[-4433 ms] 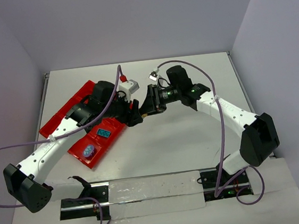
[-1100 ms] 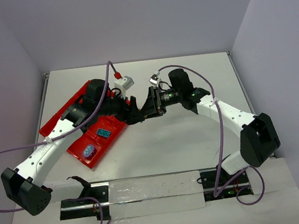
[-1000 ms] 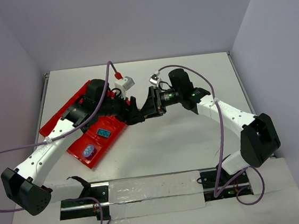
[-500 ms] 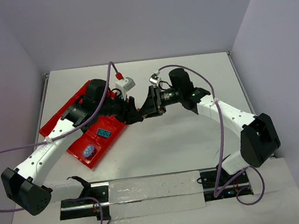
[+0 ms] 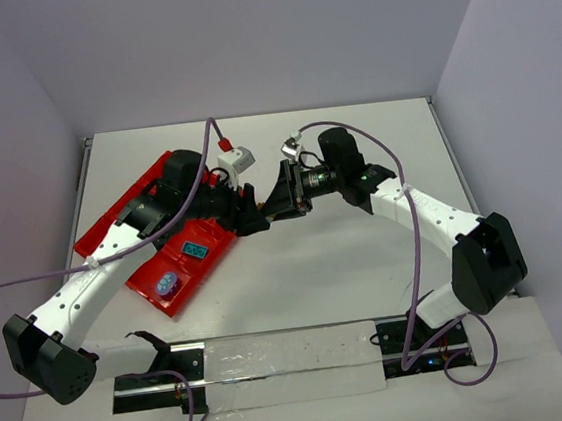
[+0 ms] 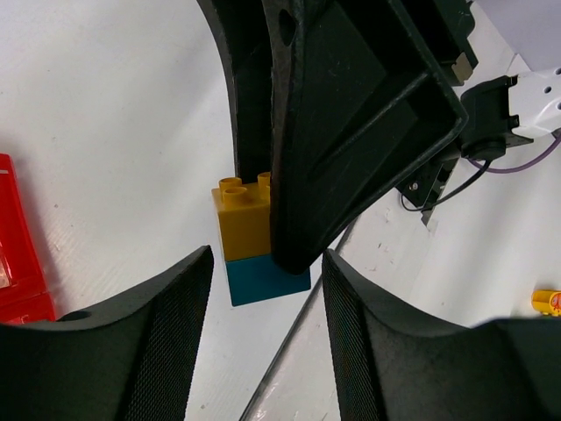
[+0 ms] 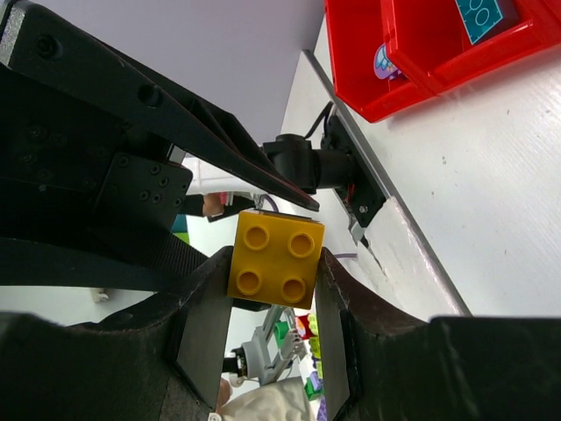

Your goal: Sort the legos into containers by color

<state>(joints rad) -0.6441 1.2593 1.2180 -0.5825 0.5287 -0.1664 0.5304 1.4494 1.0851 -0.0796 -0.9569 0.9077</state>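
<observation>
Soft, even overhead light fills the top view, leaving the white table [image 5: 347,264] bright and the shadows under the arms [image 5: 432,215] faint. In the wrist views, black tool fingers [image 6: 166,351] read as dark, underlit masses. The yellow brick [image 7: 275,259] is sharp, and the red tray [image 7: 412,53] shows pale highlights along its edges.

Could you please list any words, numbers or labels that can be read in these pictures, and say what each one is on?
No text can be read for certain.
Teal label in the red tray: pale marks, too small to read.
Round sticker in the neighbouring compartment: blurred, unreadable.
</observation>
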